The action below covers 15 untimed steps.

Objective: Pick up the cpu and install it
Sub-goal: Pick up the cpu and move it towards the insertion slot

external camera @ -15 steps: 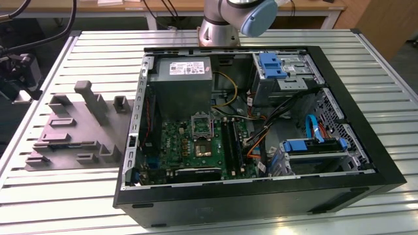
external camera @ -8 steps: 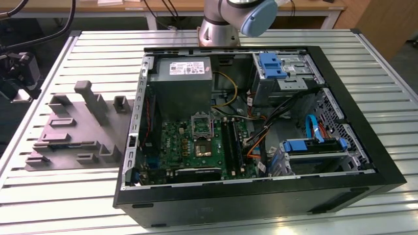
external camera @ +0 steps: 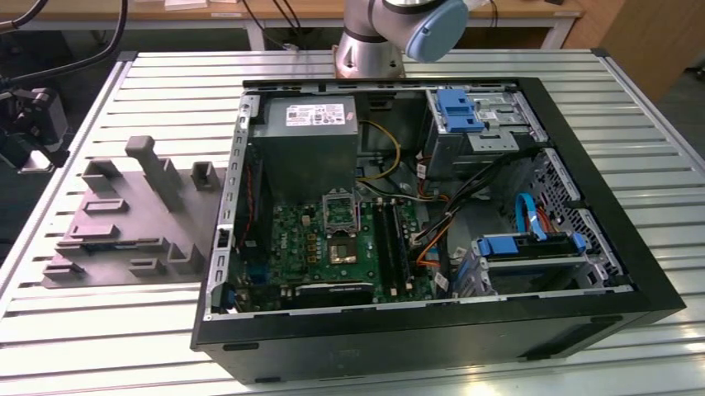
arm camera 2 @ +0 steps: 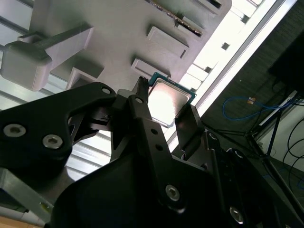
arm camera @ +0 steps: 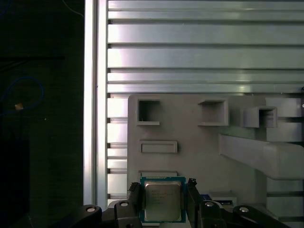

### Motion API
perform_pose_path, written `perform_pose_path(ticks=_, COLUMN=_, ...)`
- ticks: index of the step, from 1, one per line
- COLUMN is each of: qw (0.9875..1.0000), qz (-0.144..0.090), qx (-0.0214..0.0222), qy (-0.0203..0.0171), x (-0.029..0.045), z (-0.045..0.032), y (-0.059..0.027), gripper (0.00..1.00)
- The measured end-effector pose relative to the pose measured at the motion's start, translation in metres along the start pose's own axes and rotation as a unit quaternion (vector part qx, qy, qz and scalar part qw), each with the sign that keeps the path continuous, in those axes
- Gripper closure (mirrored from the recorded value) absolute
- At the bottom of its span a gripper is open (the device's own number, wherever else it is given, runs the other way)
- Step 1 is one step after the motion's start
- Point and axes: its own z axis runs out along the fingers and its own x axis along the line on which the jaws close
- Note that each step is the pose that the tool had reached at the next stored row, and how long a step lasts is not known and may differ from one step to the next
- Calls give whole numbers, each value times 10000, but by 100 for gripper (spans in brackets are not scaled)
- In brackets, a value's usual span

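Black and chunky, the tool (arm camera: 163, 186) is clenched on the cpu (arm camera: 163, 203). One finger (arm camera: 134, 195) is on each side of the little square chip. The cpu's shiny grey lid faces the camera in the first wrist view, and a thin blue-green edge runs around it. In the second wrist view the tool (arm camera 2: 166, 97) holds the cpu (arm camera 2: 171, 102) the same way, and bright light bounces off the lid.

Behind the cpu sits a grey plastic holder tray (arm camera: 190, 142) with small square pockets and tall blocks. The chip looks big next to those pockets. The tray lies on the bench (arm camera: 190, 47), which is made of long silver slats.

From the exterior view, the tray (external camera: 121, 223) sits on the bench (external camera: 463, 70) by the open computer case (external camera: 441, 338), on the exterior view's left of it. Inside the case lies the green motherboard (external camera: 330, 247) with its silver socket frame (external camera: 339, 213). A big grey box with a white label (external camera: 303, 148) is past the socket. Blue drive holders (external camera: 457, 107) and an orange cable (external camera: 435, 239) sit on the exterior view's right side of the case. The robot arm (external camera: 397, 29) stands at the far end of the bench.
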Motion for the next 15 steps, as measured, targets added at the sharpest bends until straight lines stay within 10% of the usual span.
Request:
perform_pose_path(ticks=10, qw=10000, qz=0, qx=9, qy=0, x=0, z=-13, y=1, gripper=53)
perform_pose_path(ticks=15, qw=10000, qz=-1, qx=81, qy=-2, x=-1, z=-50, y=3, gripper=53)
